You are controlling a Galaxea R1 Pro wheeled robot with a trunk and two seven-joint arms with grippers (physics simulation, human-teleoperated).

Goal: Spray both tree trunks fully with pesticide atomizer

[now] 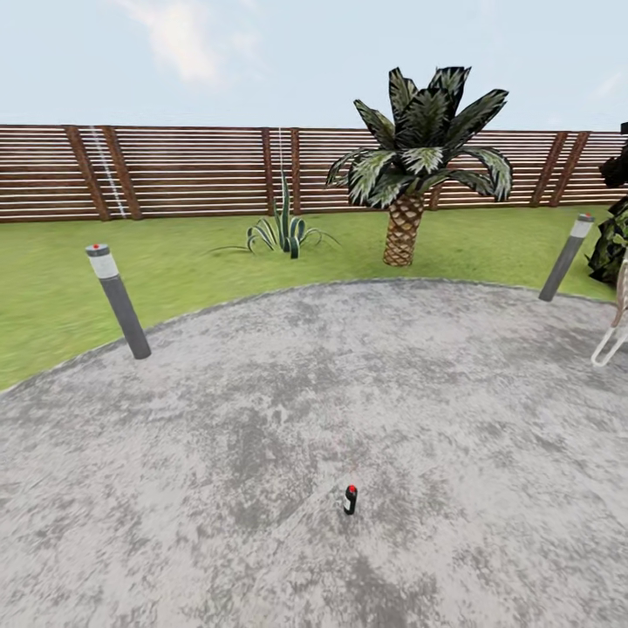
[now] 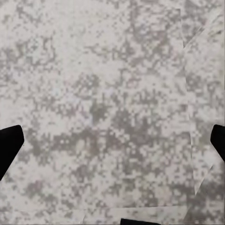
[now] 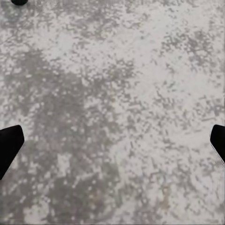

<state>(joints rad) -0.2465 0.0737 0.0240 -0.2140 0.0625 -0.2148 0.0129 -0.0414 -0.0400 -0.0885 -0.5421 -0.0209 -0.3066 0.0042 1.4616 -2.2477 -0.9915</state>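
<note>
The pesticide atomizer (image 1: 351, 500), dark with a red cap, stands upright on the grey paved floor (image 1: 262, 436) while both end effectors (image 2: 112, 140) (image 3: 112, 140) hang spread wide above paving.

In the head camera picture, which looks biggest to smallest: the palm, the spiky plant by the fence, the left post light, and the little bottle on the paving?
1. Palm, easily the largest.
2. Left post light and spiky plant: too alike to rank, and the post stands nearer the camera.
3. Bottle, smallest, though nearest.
</note>
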